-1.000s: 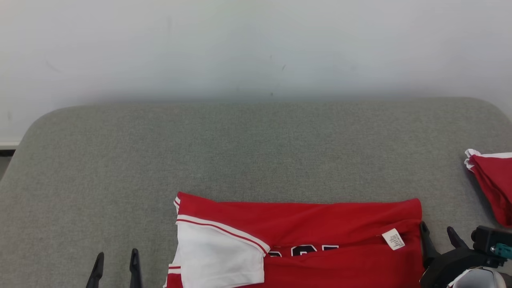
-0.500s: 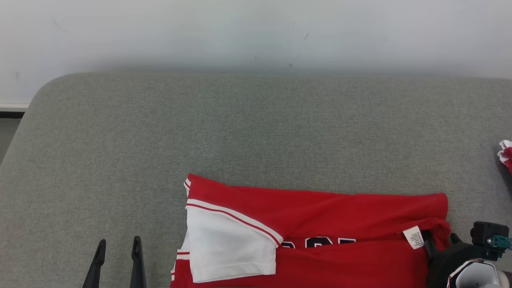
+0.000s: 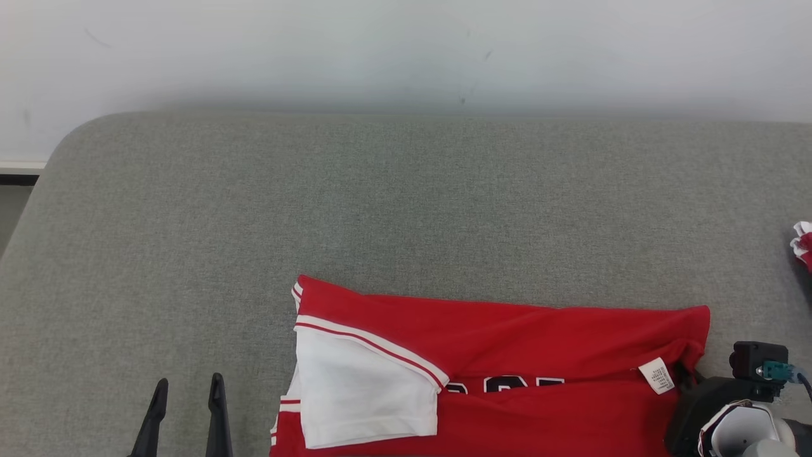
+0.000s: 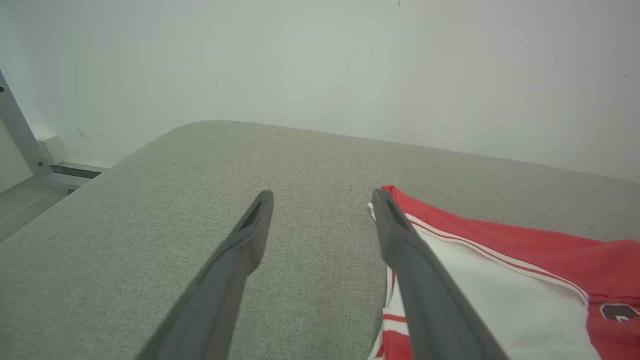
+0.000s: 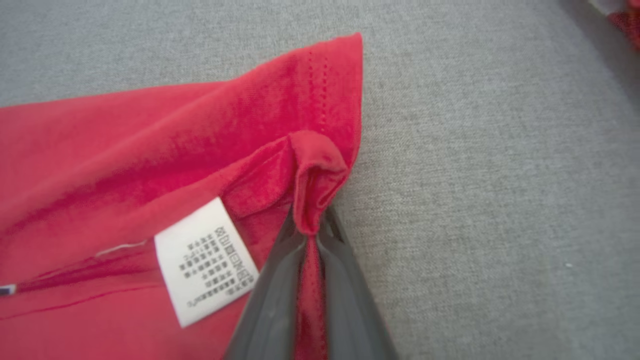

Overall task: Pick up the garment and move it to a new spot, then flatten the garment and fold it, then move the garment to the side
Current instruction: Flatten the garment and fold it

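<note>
The garment is a red jersey with a white sleeve panel and dark lettering, folded and lying at the near middle of the grey cushion. A white care label sits near its right edge. My right gripper is shut on a pinched fold of red cloth at the garment right edge; in the head view it sits at the lower right. My left gripper stands open at the lower left, apart from the garment. In the left wrist view its fingers are spread above the cushion, the garment just right of them.
Another red and white cloth peeks in at the right edge of the cushion. A pale wall rises behind the cushion's far edge. At the far left the cushion's rounded corner drops to the floor, where a metal frame leg stands.
My right gripper went from open beside the garment's right edge to shut on a fold of it. The head camera shifted between the first two frames. The left gripper has not moved.
</note>
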